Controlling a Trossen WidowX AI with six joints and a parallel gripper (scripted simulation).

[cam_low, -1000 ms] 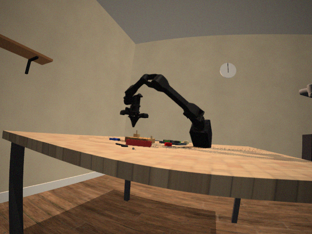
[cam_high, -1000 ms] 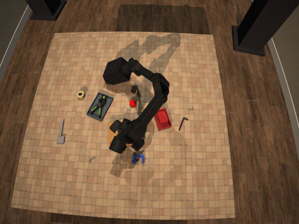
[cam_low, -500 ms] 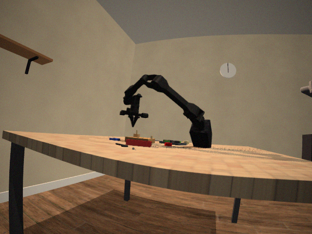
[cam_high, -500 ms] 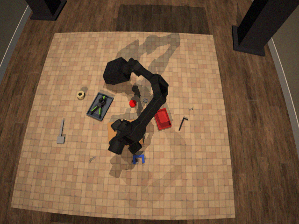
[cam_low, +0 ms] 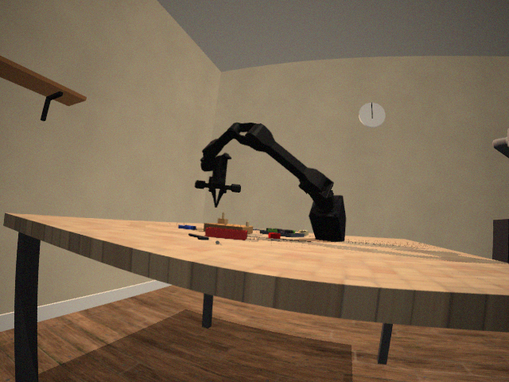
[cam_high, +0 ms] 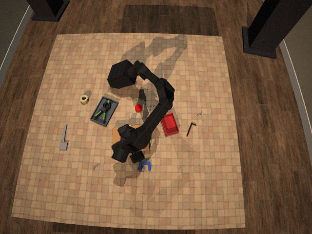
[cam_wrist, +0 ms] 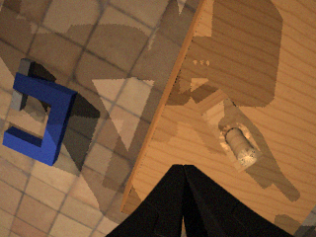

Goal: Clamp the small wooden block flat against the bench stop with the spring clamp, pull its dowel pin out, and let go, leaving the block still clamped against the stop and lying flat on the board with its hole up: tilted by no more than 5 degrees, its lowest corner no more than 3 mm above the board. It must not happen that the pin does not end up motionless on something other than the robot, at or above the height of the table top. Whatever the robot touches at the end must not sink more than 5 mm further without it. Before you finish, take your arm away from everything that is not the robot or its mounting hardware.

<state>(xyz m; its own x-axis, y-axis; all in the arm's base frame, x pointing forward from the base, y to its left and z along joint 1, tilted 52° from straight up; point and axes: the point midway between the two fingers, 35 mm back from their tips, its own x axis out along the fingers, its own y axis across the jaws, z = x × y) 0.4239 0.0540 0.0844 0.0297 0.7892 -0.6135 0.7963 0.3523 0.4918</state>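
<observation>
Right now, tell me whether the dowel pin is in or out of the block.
In. The dowel pin stands upright from the block; the shut pincer hangs above.

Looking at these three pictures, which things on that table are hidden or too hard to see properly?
- Wooden board: in the top view the arm covers most of it, along with the block and pin.
- Block with pin: wrist view, shadowed and blurred; whether it touches a stop is unclear.
- Blue piece: top view, beside the gripper; what it is stays unclear.
- Small screws: top view, too small.
- Tray tool: too small.
</observation>
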